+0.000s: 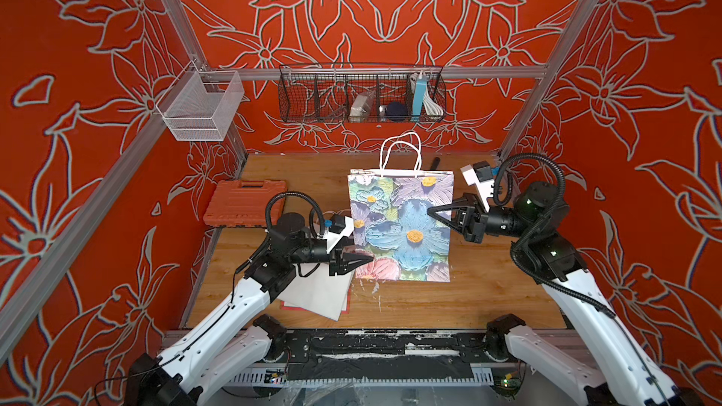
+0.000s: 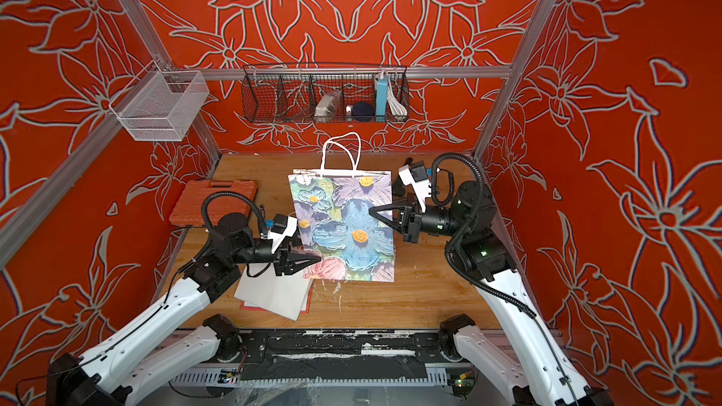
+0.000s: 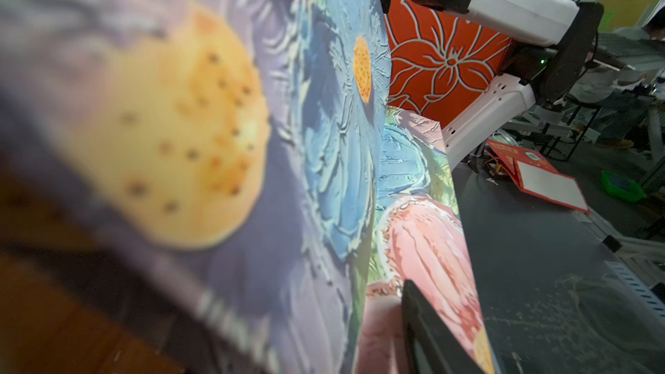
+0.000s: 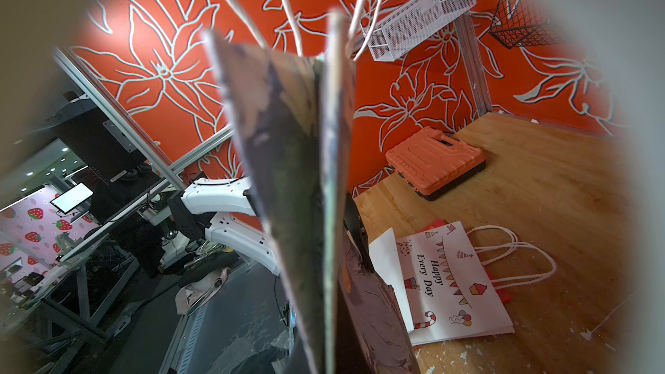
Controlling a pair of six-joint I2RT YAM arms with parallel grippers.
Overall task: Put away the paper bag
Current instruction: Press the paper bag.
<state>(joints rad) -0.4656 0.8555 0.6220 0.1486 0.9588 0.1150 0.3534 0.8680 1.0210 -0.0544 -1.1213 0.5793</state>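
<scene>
Top views. In both top views the paper bag [image 1: 402,224], printed with blue and lilac flowers, is held upright in the air above the middle of the table [image 1: 488,287]. It is pressed flat, with its white cord handles [image 1: 402,154] at the top.

The right gripper [image 1: 431,212] is closed on the bag's right edge about halfway up. The right wrist view looks straight along that pinched, folded edge.

The left gripper [image 1: 369,258] meets the bag's lower left corner. The left wrist view shows one of its fingers [image 3: 424,325] against the pink flower, but whether the jaws are clamped or parted cannot be told.

A stack of flat bags [image 1: 316,294] lies on the table just beside the bag, under the left arm. Its top one, printed with a party pattern, is seen in the right wrist view [image 4: 453,278]. An orange tool case [image 1: 244,203] sits farther left. A black wire basket [image 1: 301,99] and a white mesh basket [image 1: 195,111] hang from the rails.

Progress, as judged: the bag seems already flattened but is not yet stowed. It remains to be lowered and released, probably onto the stack.
</scene>
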